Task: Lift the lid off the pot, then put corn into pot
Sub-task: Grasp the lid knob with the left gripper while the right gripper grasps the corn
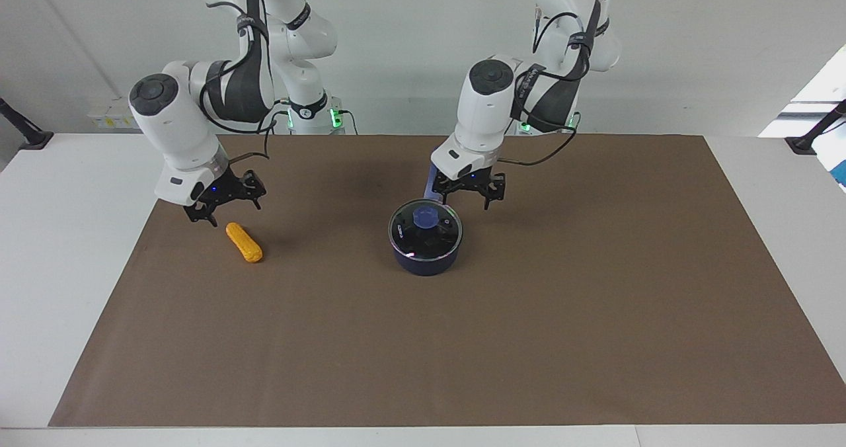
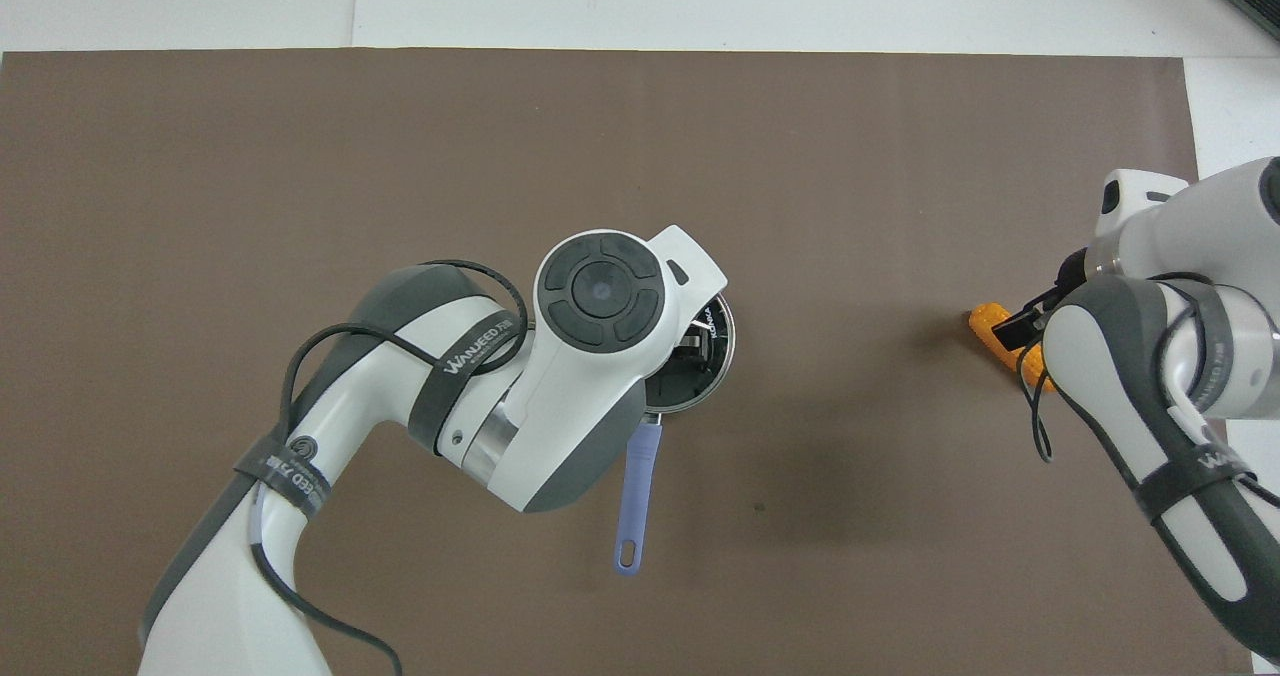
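Observation:
The pot (image 1: 426, 262) stands mid-table with the lid (image 1: 439, 239) on it, its blue knob (image 1: 424, 218) at the centre. In the overhead view only the lid's rim (image 2: 722, 341) and the pot's long handle (image 2: 638, 496) show beside my left wrist. My left gripper (image 1: 466, 199) is open, a little above the pot's handle side, apart from the knob. The corn (image 1: 243, 243) lies toward the right arm's end of the table; in the overhead view the corn (image 2: 988, 320) is partly hidden. My right gripper (image 1: 228, 210) is open, well above the table, near the corn, apart from it.
A brown mat (image 1: 529, 334) covers most of the white table (image 1: 53, 235). The pot's handle points toward the robots. Nothing else lies on the mat.

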Robot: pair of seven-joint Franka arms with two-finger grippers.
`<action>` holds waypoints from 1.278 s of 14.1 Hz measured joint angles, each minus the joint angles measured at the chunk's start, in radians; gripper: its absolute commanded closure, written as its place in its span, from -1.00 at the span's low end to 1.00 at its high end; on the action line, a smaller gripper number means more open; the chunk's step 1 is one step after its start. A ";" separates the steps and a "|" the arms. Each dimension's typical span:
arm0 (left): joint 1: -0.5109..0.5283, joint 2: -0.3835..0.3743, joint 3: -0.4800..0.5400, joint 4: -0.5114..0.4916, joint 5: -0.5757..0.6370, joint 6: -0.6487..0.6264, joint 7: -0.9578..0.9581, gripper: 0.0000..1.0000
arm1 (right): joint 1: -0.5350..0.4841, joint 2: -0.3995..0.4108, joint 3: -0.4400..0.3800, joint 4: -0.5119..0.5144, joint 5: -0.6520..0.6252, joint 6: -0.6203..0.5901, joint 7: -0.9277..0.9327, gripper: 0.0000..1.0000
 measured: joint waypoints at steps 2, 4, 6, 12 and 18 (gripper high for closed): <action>-0.022 0.041 0.000 0.030 0.010 0.000 -0.031 -1.00 | 0.000 0.030 0.000 -0.003 0.000 0.047 -0.088 -1.00; -0.040 0.082 0.001 0.046 0.041 0.000 -0.067 -1.00 | -0.004 0.047 0.000 -0.007 0.000 0.056 -0.128 -1.00; -0.062 0.126 0.001 0.073 0.063 0.000 -0.099 -1.00 | -0.014 0.058 -0.001 -0.027 0.000 0.056 -0.137 -1.00; -0.065 0.146 0.022 0.109 0.084 -0.003 -0.106 -1.00 | -0.032 0.080 -0.001 -0.097 0.000 0.102 -0.194 -1.00; -0.060 0.146 0.033 0.115 0.088 0.009 -0.107 0.00 | -0.046 0.083 -0.001 -0.111 0.000 0.106 -0.247 -0.86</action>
